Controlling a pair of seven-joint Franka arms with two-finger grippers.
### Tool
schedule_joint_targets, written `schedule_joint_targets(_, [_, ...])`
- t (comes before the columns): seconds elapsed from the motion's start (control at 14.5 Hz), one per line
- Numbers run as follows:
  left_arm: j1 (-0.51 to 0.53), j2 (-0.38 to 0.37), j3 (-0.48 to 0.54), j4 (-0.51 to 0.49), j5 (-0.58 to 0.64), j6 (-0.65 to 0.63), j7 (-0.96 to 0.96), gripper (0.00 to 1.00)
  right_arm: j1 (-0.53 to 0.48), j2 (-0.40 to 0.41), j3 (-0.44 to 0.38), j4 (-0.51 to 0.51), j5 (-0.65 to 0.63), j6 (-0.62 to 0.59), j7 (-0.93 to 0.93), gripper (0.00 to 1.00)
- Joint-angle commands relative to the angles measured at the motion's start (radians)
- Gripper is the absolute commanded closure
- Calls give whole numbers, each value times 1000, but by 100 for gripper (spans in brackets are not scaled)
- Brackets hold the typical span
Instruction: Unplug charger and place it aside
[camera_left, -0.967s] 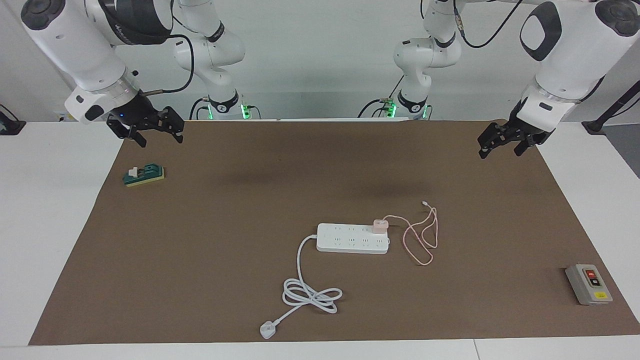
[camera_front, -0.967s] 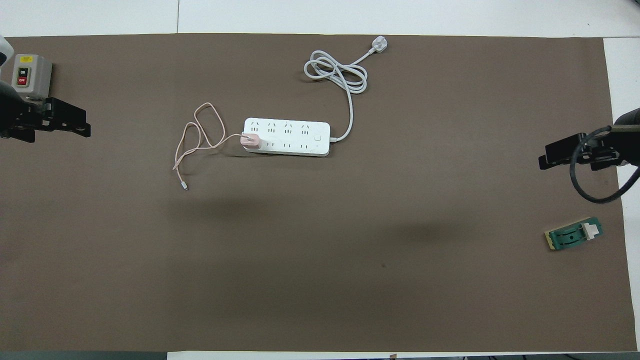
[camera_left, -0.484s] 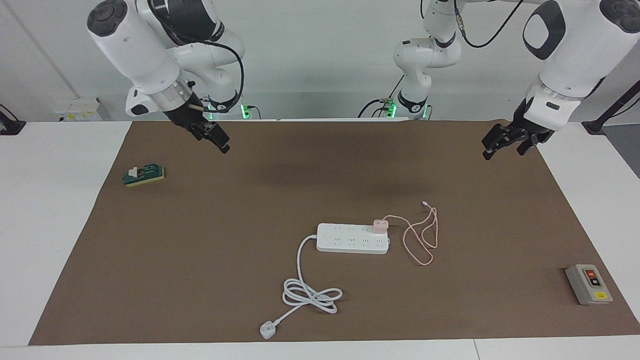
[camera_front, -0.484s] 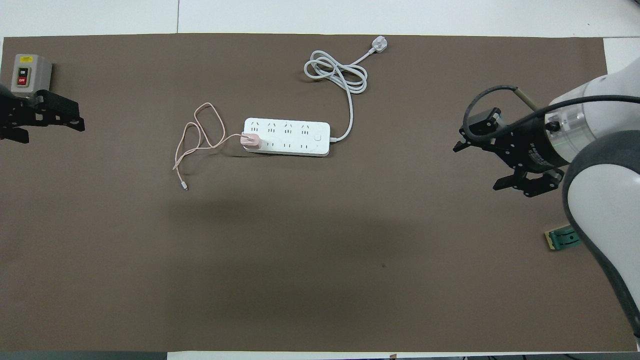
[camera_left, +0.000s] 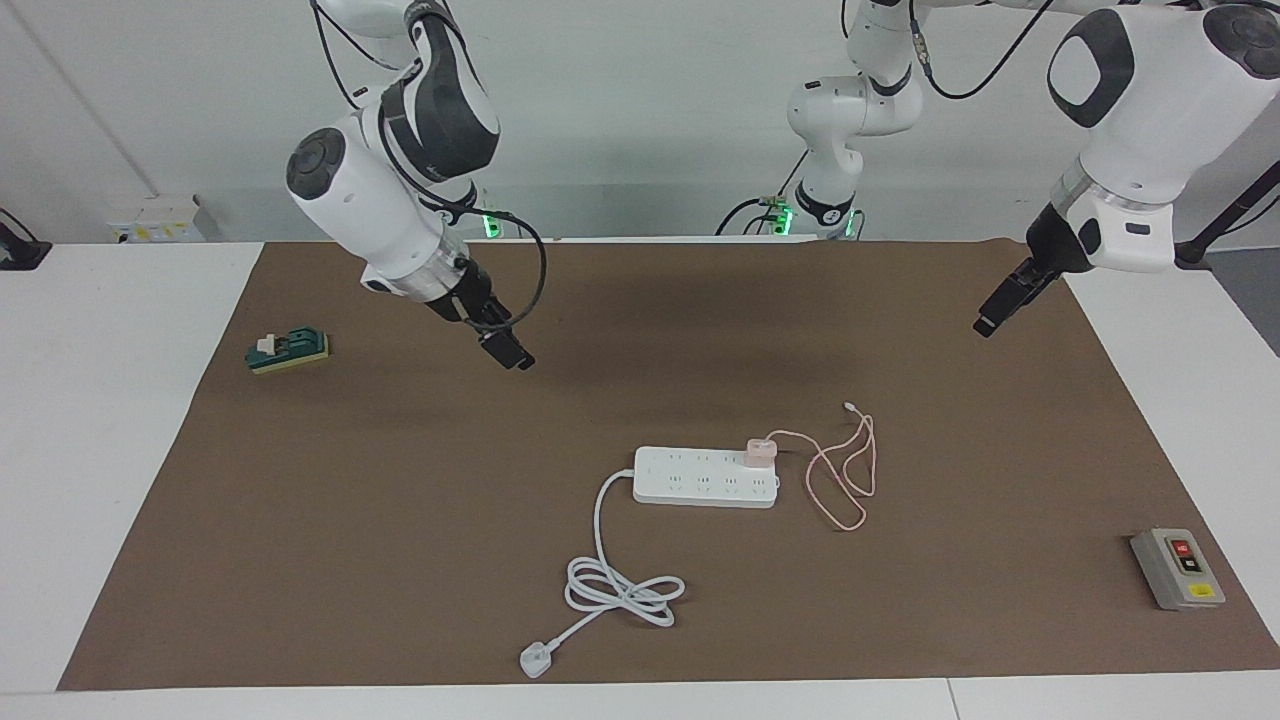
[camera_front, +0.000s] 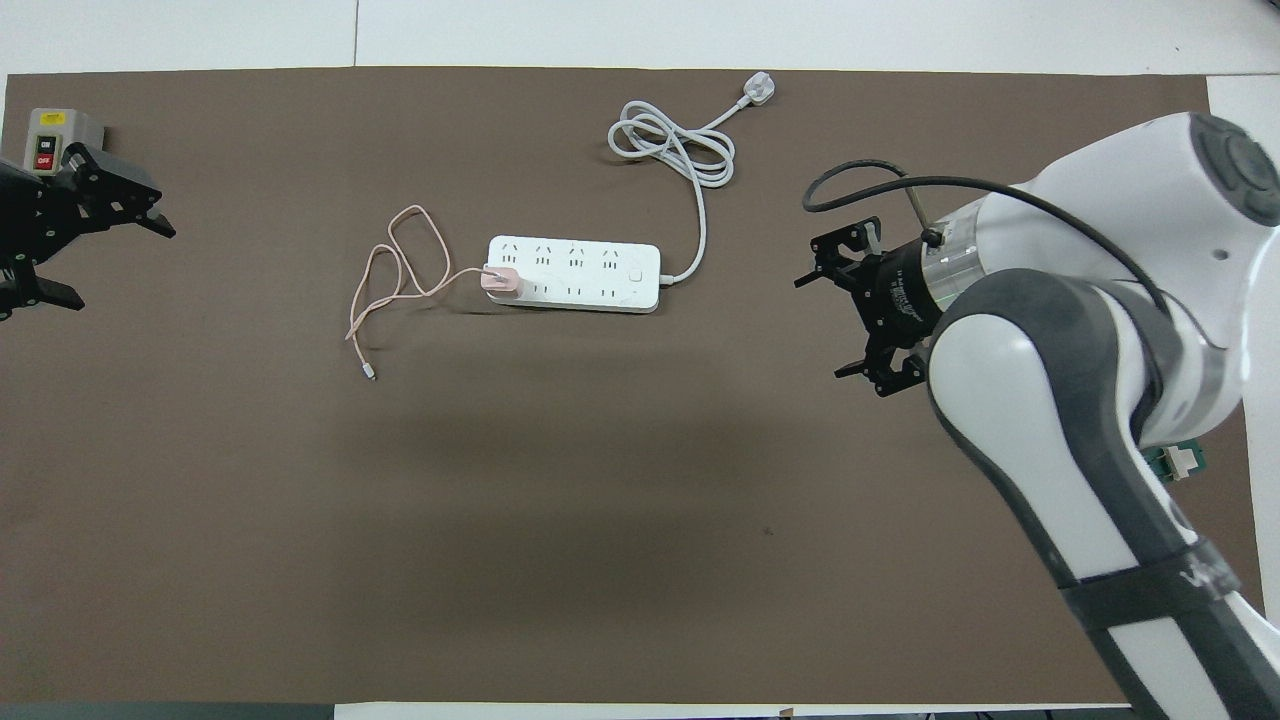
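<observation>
The charger (camera_left: 759, 451) (camera_front: 499, 281), a small pale pink cube, sits plugged into the end socket of the white power strip (camera_left: 700, 478) (camera_front: 580, 272) at the end toward the left arm. Its thin pink cable (camera_left: 845, 480) (camera_front: 395, 270) lies in loose loops on the mat beside it. My right gripper (camera_left: 508, 352) (camera_front: 825, 325) hangs open over bare mat, apart from the strip, toward the right arm's end. My left gripper (camera_left: 990, 320) (camera_front: 115, 262) hovers open over the mat's edge at the left arm's end, holding nothing.
The strip's thick white cord (camera_left: 620, 590) (camera_front: 675, 145) coils farther from the robots and ends in a plug (camera_left: 535, 660) (camera_front: 757, 92). A grey button box (camera_left: 1177, 568) (camera_front: 50, 135) and a green switch block (camera_left: 288, 350) (camera_front: 1180, 460) lie at the two ends of the brown mat (camera_left: 400, 500).
My right arm has swung from its end of the table toward the middle and come lower, turning its gripper. The left gripper has turned a little in place. The charger has not moved.
</observation>
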Motion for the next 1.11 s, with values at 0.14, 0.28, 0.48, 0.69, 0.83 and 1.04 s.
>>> schedule_joint_targets(0.14, [-31,9,-2,5,-29,10,-338,0,24,49,-3,-26,178,91,176,0])
schedule_joint_targets(0.28, [-32,9,-7,5,-35,10,-438,0,30,96,-2,-19,251,139,182,0])
schedule_joint_targets(0.48, [-78,37,-7,5,-33,39,-623,0,35,204,-2,-3,423,174,174,0])
schedule_joint_targets(0.69, [-166,89,-7,7,34,74,-792,0,59,268,-2,47,488,210,174,0])
schedule_joint_targets(0.83, [-196,111,-7,7,34,123,-893,0,62,330,-2,115,515,225,167,0])
schedule_joint_targets(1.04, [-236,161,-7,8,33,166,-1012,0,67,379,0,184,506,280,156,0])
